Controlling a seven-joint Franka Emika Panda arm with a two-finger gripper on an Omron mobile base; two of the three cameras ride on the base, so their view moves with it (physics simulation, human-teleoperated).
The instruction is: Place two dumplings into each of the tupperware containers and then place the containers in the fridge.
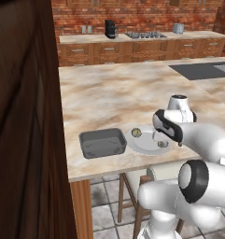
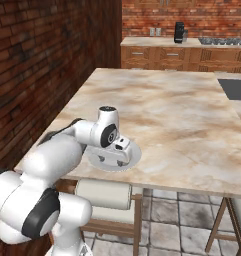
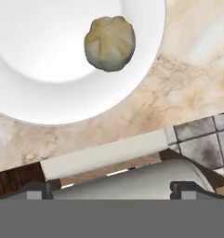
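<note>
Two beige dumplings lie on a round white plate (image 1: 144, 145) near the counter's front edge: one dumpling (image 1: 136, 133) at the plate's back left, another dumpling (image 1: 162, 144) at its front right. In the hand view, a dumpling (image 3: 109, 43) rests on the plate (image 3: 39, 69). My gripper (image 1: 169, 140) hangs open just above the plate's front right part, close to that dumpling, with nothing between its fingers (image 3: 185, 189). It also hovers over the plate (image 2: 134, 152) in the right base view, gripper (image 2: 112, 161). A dark grey tupperware container (image 1: 102, 142) stands empty left of the plate. The fridge is out of view.
A stool (image 2: 103, 194) with a pale cushion stands under the counter's front edge, below the plate. A dark brick wall (image 1: 20, 116) rises at the left. A sink (image 1: 202, 70) is set in the counter's far right. A coffee machine (image 1: 110, 29) stands on the back counter.
</note>
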